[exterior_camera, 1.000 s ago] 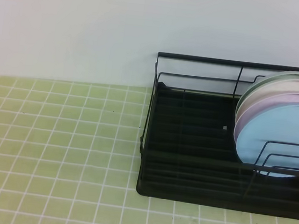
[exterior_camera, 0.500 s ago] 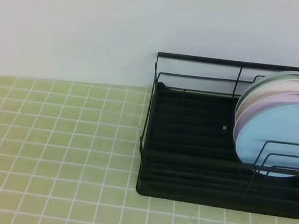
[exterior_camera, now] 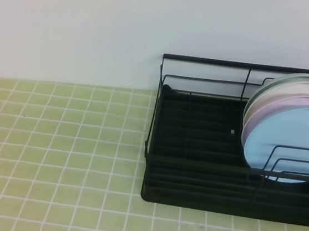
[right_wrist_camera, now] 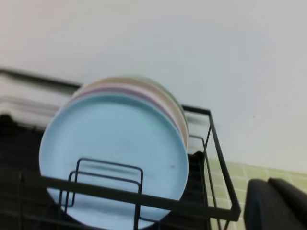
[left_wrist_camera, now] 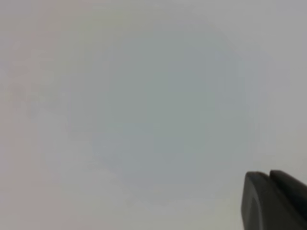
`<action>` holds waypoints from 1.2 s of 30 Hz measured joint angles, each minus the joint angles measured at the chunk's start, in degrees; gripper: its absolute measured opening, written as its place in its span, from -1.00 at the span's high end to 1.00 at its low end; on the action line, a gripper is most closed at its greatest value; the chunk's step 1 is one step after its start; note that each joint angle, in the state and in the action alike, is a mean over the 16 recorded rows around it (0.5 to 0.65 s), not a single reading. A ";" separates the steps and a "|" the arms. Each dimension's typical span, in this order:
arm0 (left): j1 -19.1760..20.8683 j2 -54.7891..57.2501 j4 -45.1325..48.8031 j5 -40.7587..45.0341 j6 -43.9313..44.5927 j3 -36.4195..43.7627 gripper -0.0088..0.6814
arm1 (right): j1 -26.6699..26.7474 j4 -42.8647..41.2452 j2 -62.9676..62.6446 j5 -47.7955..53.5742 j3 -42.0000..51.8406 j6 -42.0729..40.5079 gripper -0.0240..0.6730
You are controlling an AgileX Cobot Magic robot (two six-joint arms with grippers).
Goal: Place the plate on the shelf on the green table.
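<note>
Right now the light-blue plate [exterior_camera: 285, 147] stands on edge in the black wire shelf [exterior_camera: 195, 153], at the right end of it, leaning back against the other plates. It is the frontmost of the stack: just behind it sits a pale pink plate [exterior_camera: 290, 104], and behind that a cream plate [exterior_camera: 292, 86], then a green one. Upright wire dividers [exterior_camera: 297, 162] rise in front of the blue plate's lower part, and its bottom edge drops behind the front rail of the shelf. From the right wrist view the blue plate [right_wrist_camera: 112, 153] fills the middle, with the rims of the pink and cream plates peeking out along its upper right edge and two wire loops crossing its lower half.

The shelf rests on the green table [exterior_camera: 56, 149], a surface of small yellow-green tiles with white grout, and its back rail stands close to a plain white wall [exterior_camera: 98, 25]. The tiled area left of the shelf carries nothing else that shows.

Neither arm appears in the high view. The right gripper [right_wrist_camera: 278, 203] shows only as a dark shape in the lower right corner of its own camera, jaws together and holding nothing, well apart from the plate. The left gripper [left_wrist_camera: 273, 201] is likewise a dark shape at the corner, jaws together, facing a blank pale blur.
</note>
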 joint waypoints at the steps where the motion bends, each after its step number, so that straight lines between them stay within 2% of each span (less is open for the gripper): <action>1: 1.60 0.00 0.00 0.00 0.00 0.00 0.97 | 0.01 -1.17 -0.76 -0.92 1.42 1.03 0.93; 5: 6.84 -0.11 0.00 0.05 0.00 0.00 0.97 | 0.04 -4.93 -3.33 -3.68 6.14 5.08 0.93; 10: 10.79 -0.24 0.00 0.30 0.00 0.00 0.97 | 0.06 -8.20 -5.36 -1.61 9.25 8.23 0.93; 18: 12.38 -0.39 0.00 1.10 -0.37 -0.01 0.97 | 0.10 -10.16 -5.94 5.79 9.63 9.10 0.93; 26: 13.08 -0.33 0.03 0.52 -3.38 -0.06 0.97 | 0.10 -10.16 -5.94 8.37 9.68 9.44 0.93; 31: 14.96 -0.33 5.53 -1.56 -13.05 0.53 0.97 | 0.10 -10.16 -5.94 8.32 9.68 9.45 0.93; 36: 17.17 -0.34 25.16 -1.64 -34.78 3.57 0.97 | 0.10 -10.16 -5.94 8.31 9.68 9.45 0.93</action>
